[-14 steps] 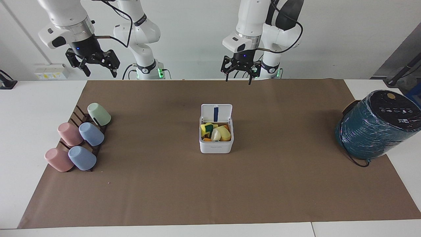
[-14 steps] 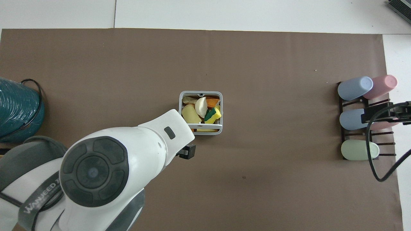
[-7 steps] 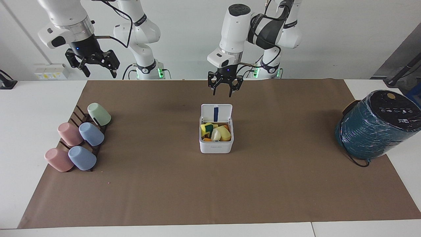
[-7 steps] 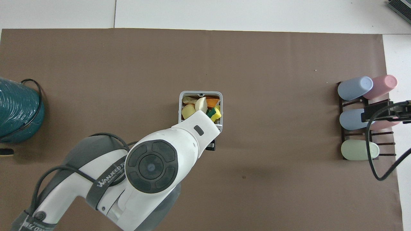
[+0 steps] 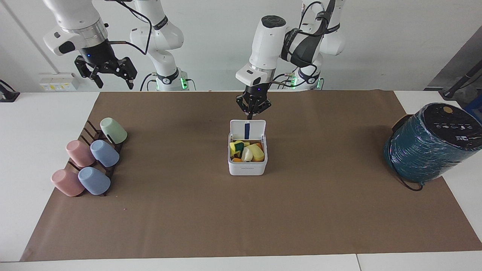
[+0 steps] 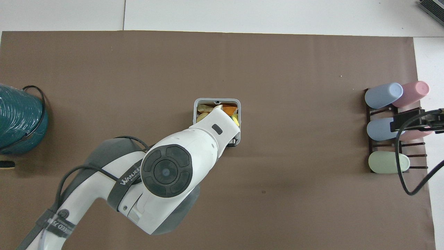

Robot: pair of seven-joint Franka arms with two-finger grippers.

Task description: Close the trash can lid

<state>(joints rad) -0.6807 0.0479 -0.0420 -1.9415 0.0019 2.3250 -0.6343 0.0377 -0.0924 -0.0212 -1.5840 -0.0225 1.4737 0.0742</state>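
The trash can (image 5: 247,167) is a small white box in the middle of the brown mat, full of yellow, orange and green scraps; its rim shows in the overhead view (image 6: 216,101). The lid (image 5: 254,129) stands upright on the edge nearer the robots, blue strip facing away from them. My left gripper (image 5: 251,115) is shut and points down just above the lid's top edge; I cannot tell whether it touches. In the overhead view the left arm (image 6: 194,146) covers the lid and part of the can. My right gripper (image 5: 114,82) is open and waits high above the mat's corner near the cups.
A dark rack (image 5: 87,132) with several pastel cups (image 5: 104,153) lies toward the right arm's end (image 6: 384,128). A large teal-wrapped cylinder (image 5: 429,146) with a black cable stands toward the left arm's end (image 6: 17,118).
My left gripper has moved a short way from beside the can, come down to the lid's top edge, and closed its fingers. The right arm has not moved.
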